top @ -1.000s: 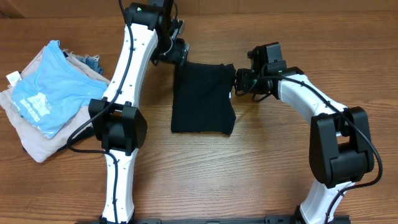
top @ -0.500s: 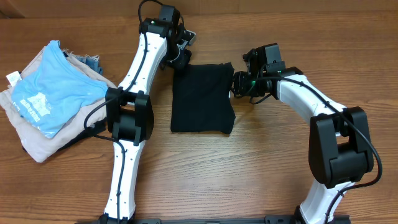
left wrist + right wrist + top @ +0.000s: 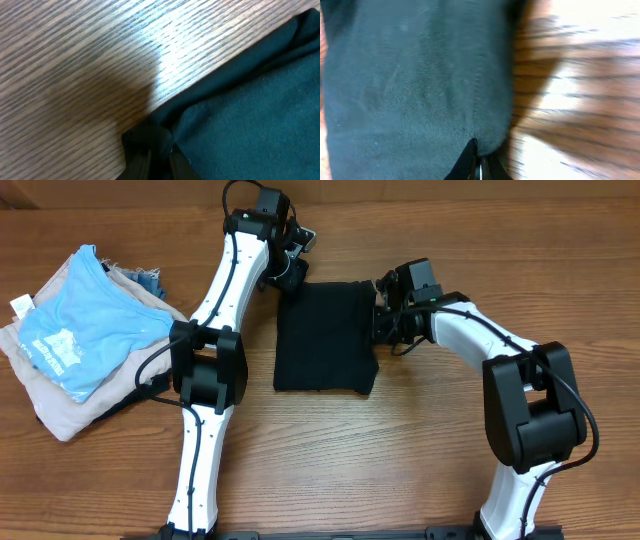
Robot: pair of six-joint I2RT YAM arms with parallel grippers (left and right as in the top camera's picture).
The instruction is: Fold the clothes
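The overhead camera looks straight down from well above, taking in the whole bench [image 3: 420, 470]. Both wrist cameras sit very close, facing down at the wood. All three share the black shirt [image 3: 325, 340], which fills the lower right of the left wrist view and the left of the right wrist view.

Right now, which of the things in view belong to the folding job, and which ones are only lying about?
Part of the job:
- black shirt, lying flat mid-table
- left gripper and right gripper, each pinching the shirt's edge, the left near a far corner, the right midway along the right side

Just lying about:
- light blue garment, on top of the pile
- beige garment under it, on the table at the left arm's side
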